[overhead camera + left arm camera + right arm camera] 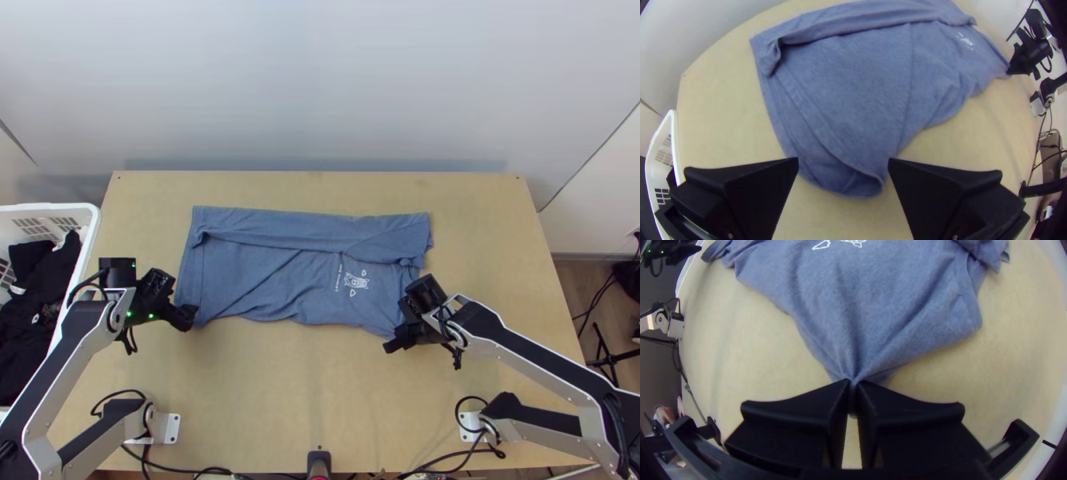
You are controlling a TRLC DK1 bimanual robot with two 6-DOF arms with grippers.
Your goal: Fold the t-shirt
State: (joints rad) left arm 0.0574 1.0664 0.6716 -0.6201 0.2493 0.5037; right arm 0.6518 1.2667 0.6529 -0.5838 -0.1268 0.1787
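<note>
Likely for even folding, the right claw (pixel 855 382) pinches the t-shirt (pixel 280 280), another corner (pixel 858 187) before the gaping left claw (pixel 843 160).

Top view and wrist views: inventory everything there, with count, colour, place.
t-shirt: one, blue, white print, mid-table, far side folded over
table: one, light wood, under the t-shirt
basket: one, white, left of the table
clothes: count unclear, black, in the basket
wall: pale grey, beyond the table
cables: several, black, near table edge
arms: two, silver-grey and black, left and right
left gripper: one, black, jaws open at t-shirt's near left corner
right gripper: one, black, jaws shut on near right corner
</note>
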